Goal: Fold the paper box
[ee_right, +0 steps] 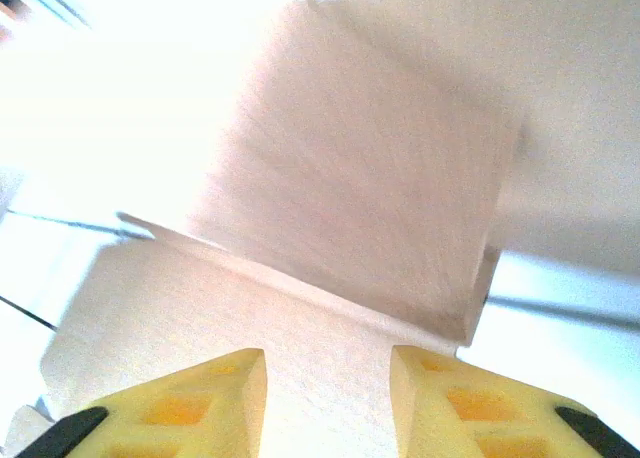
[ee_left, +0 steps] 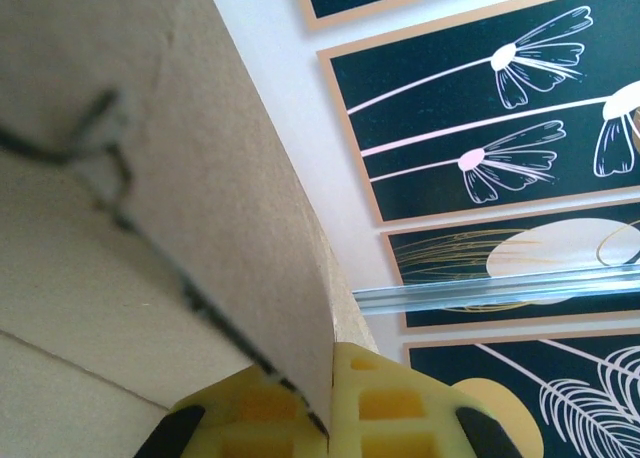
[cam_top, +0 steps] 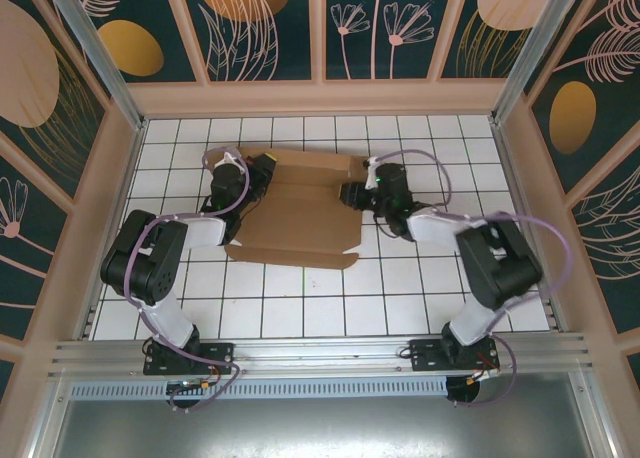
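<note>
The paper box [cam_top: 300, 218] is a brown die-cut cardboard sheet lying in the middle of the tiled table, partly folded, with a long flap along its near edge. At its far left edge my left gripper [cam_top: 262, 173] is shut on it. In the left wrist view the yellow fingers [ee_left: 395, 408] pinch a raised cardboard panel [ee_left: 150, 228] edge-on. My right gripper [cam_top: 350, 193] is at the sheet's right side. In the right wrist view its jaws [ee_right: 328, 398] stand apart over the cardboard [ee_right: 360, 198], where a flap tilts up along a crease, and nothing is gripped between them.
The white tiled table [cam_top: 400, 298] is fenced by tan walls [cam_top: 320, 96] with dark flower panels at the back and both sides. A metal rail [cam_top: 320, 353] runs along the near edge by the arm bases. Bare tiles lie in front of the box.
</note>
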Robot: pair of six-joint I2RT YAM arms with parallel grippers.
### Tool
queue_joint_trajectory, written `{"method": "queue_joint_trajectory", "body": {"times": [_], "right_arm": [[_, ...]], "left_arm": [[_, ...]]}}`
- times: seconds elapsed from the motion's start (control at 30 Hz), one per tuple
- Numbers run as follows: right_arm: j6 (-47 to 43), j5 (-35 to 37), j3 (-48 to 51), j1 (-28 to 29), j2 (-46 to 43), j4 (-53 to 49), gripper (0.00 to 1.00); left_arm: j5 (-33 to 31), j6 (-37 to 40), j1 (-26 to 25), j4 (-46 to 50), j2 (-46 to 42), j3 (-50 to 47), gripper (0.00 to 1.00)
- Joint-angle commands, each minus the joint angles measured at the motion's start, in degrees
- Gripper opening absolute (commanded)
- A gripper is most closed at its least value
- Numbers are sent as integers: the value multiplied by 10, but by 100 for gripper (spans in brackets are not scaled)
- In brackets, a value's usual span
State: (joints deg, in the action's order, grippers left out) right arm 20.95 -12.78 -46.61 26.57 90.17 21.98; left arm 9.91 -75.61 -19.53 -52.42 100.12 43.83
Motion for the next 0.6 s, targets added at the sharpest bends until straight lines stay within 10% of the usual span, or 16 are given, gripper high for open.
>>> {"method": "queue_joint_trajectory", "body": {"times": [0.0,0.27,0.57], "right_arm": [[-56,17,17,-49,-110,-30,36],[-152,152,-26,-160,-71,-58,28],[-325,-3,-155,-166,121,-190,30]], "left_arm": [[18,23,-7,84,10,2,0],[36,51,-6,135,18,45,0],[52,51,-1,140,20,55,0]]}}
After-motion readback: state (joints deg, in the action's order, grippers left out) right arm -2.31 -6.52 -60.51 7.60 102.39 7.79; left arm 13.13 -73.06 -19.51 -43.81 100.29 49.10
